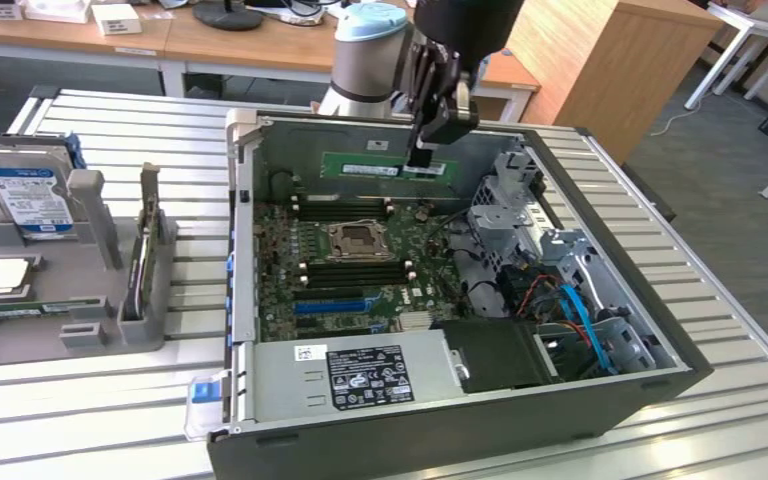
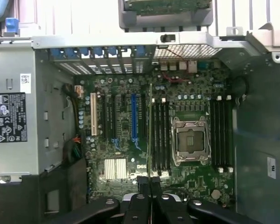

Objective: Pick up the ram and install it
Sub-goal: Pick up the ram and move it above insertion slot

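- The black two-fingered claw (image 2: 150, 198) is seen pressed together on the long, narrow green circuit-board ram stick (image 2: 150, 130), which is pinched by its edge between the fingertips.
- In the wrist view the ram is presented edge-on as a thin line running straight out from the claw, parallel to the black memory slots (image 2: 161, 135) and just beside them.
- In the exterior view the ram is held level over the open case, near its far wall and apart from the board below; it is not seated in any slot.
- Beneath it lies the green motherboard (image 1: 291, 290), with the square silver processor socket (image 1: 355, 240) between two banks of slots.
- The board is housed in a dark, open computer case (image 1: 398, 440) laid on its side, with a silver power supply bearing a black label (image 1: 357, 375) at the near end.
- The case is carried by a bench of pale metal slats (image 1: 91, 420).
- On the exterior view's left a grey moulded holder (image 1: 91, 290) is set on the bench, with a boxy silver hard drive with a blue-white label (image 1: 24, 195) standing in it.
- Beyond, wooden desks (image 1: 224, 40) and a grey floor (image 1: 744, 150) are seen.
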